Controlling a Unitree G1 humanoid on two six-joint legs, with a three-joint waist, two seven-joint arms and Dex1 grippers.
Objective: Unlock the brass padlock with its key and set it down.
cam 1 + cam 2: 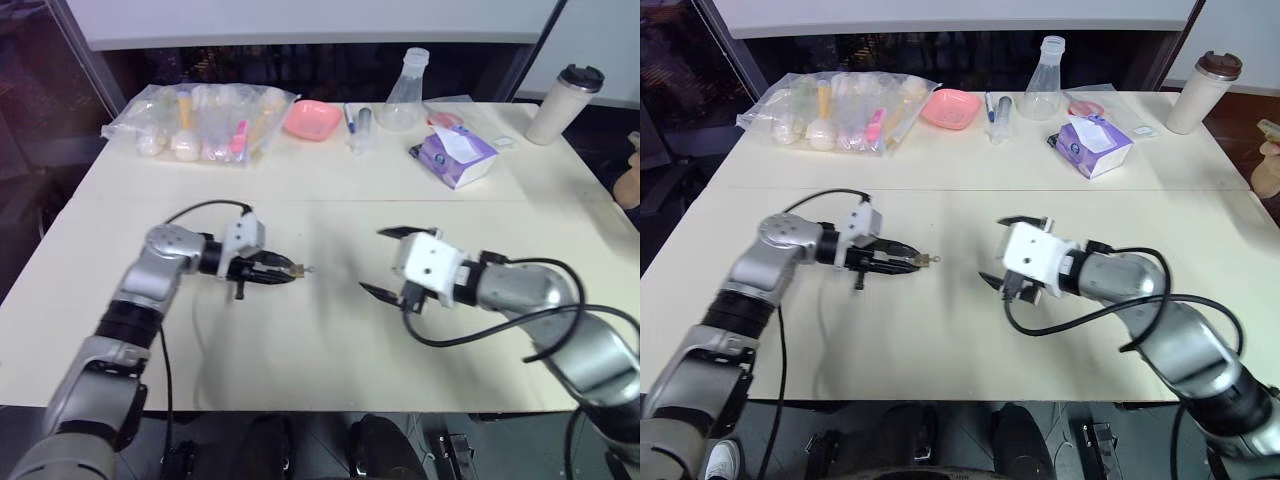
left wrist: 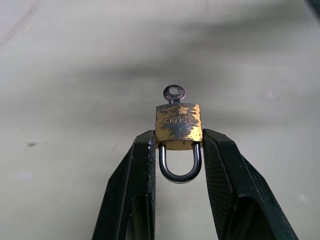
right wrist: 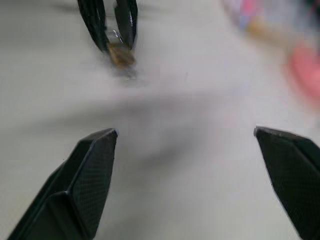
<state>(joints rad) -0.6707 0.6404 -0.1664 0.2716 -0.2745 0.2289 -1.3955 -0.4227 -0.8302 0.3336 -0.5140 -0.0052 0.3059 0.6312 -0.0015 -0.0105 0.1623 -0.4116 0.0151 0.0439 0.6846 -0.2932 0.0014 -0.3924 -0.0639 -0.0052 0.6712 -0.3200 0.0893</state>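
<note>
Left gripper (image 1: 292, 270) at centre-left above the counter (image 1: 330, 180), jaws pinching the brass padlock (image 2: 178, 126), shackle back between the fingers, key (image 2: 173, 93) protruding from its outer end toward the right gripper (image 1: 384, 262), jaws spread wide.

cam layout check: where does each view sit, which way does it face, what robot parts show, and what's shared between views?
Left eye: on the head, looking forward and down at the table; both arms show.
Right eye: stereo twin, same scene.
Left wrist: along the left gripper, shut on the padlock, key in it.
Right wrist: along the open right gripper, facing the table.
Shared: right wrist view also shows the left gripper with the padlock.
</note>
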